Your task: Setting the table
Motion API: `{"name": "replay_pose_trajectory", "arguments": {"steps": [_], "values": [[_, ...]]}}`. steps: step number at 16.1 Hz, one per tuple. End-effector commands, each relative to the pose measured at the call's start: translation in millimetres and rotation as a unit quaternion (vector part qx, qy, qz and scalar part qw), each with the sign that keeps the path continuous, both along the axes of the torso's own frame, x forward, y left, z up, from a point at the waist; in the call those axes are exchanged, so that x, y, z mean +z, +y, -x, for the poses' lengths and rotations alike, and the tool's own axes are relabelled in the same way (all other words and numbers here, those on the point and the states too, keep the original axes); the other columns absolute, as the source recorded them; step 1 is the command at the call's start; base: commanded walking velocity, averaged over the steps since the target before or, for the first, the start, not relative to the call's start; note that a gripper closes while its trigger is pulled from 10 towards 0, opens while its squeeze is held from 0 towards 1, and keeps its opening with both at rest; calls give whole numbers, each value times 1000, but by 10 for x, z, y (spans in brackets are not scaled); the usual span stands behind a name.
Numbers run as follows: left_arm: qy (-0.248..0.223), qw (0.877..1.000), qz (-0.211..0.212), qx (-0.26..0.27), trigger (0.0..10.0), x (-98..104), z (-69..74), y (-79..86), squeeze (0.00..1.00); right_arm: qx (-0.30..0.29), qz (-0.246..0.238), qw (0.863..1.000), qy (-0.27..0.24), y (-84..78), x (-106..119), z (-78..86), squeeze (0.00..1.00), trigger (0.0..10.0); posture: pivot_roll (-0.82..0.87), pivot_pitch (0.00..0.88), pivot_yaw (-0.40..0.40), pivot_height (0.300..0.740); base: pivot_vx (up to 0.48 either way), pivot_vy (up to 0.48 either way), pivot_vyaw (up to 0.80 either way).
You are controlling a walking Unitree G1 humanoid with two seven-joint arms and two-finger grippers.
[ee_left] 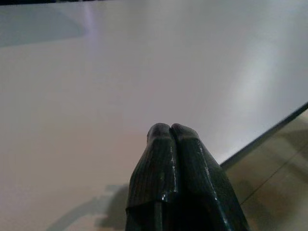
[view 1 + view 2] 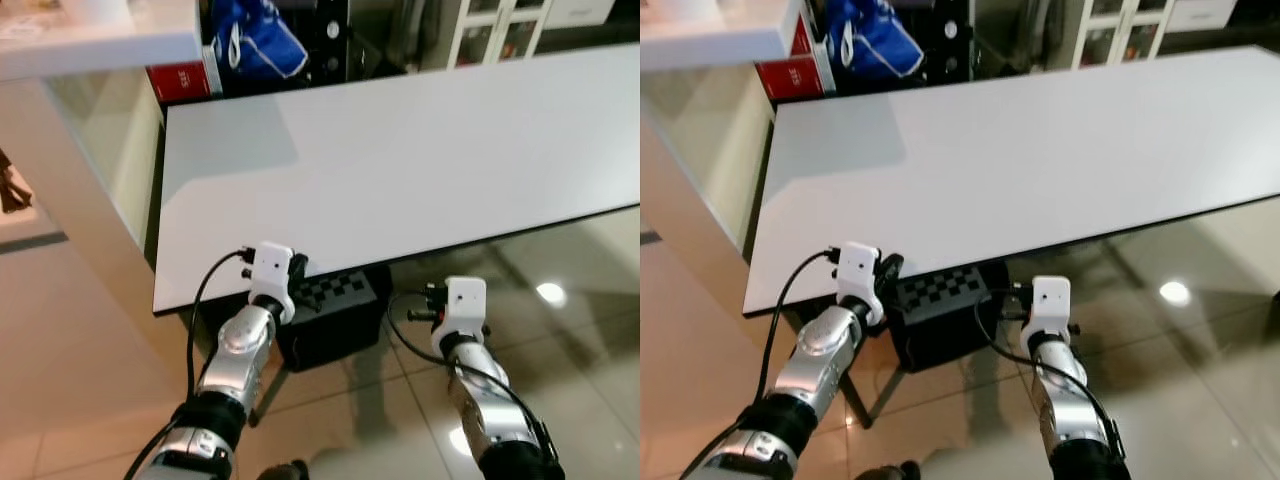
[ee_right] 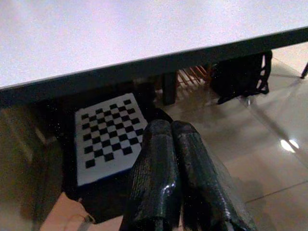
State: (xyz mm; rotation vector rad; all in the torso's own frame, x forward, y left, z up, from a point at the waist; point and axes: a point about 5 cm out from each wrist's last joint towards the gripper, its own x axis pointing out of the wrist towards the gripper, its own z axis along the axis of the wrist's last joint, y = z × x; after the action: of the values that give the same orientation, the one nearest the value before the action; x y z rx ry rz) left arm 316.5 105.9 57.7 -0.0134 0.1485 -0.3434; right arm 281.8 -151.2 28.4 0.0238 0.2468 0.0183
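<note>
Table [image 2: 420,160]: white top with a dark edge, bare surface, runs diagonally from lower left of the head frame to the upper right. Near edge sits just ahead of both wrists.

Near:
- Left gripper [image 1: 171,131]: fingers clenched together, nothing between them. Held over the near left corner of the tabletop; wrist view looks along the white surface, with the table edge and tan floor off to one side. In the head view its white wrist block [image 2: 272,266] overlaps the table edge, lower centre-left of frame.
- Right gripper [image 3: 171,126]: fingers also pressed shut, empty. Sits higher than the tabletop, out in front of the near edge, pointing under the table. White wrist block [image 2: 465,302] at lower centre-right of the head frame, over the glossy floor [image 2: 590,330].

Mid:
- Black box [image 2: 330,310] on the floor under the near table edge, between the two arms, with a black-and-white checkerboard panel [image 3: 111,137] on its top face.
- Further under the table in the right wrist view: a table leg [image 3: 168,88], a dark mesh-like item [image 3: 240,77], and something orange-brown that I can't identify.

Far:
- Blue bag [image 2: 255,40] behind the table's far left end, upper centre-left of frame, red box [image 2: 180,78] just beside it.
- White counter [image 2: 95,35] at upper left.
- White cabinet with glass doors [image 2: 500,28] at the top right, beyond the table.
</note>
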Motion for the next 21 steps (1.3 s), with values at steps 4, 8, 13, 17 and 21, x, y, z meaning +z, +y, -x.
{"name": "replay_pose_trajectory", "arguments": {"steps": [4,8,13,17,21], "values": [[-3,1000,-2,1,10000,23,-12,4,0,4,1,1000,1,3,0,11,43,10000,-71,0,43,740,0,0,413],[-3,1000,-4,1,10000,17,-7,6,0,7,5,1000,4,8,-12,15,55,10000,-71,0,43,740,0,0,413],[-4,1000,-4,-1,10000,28,-19,5,0,-15,-9,1000,7,-7,-16,1,0,10000,-70,0,41,740,0,0,265],[-5,1000,-3,0,10000,33,-23,2,0,-15,-5,1000,6,-16,-19,6,0,10000,-72,0,42,740,0,0,0],[-4,1000,-3,-1,10000,26,-13,-14,0,-24,0,1000,3,-54,-15,14,0,10000,-74,0,42,740,0,0,0]]}}
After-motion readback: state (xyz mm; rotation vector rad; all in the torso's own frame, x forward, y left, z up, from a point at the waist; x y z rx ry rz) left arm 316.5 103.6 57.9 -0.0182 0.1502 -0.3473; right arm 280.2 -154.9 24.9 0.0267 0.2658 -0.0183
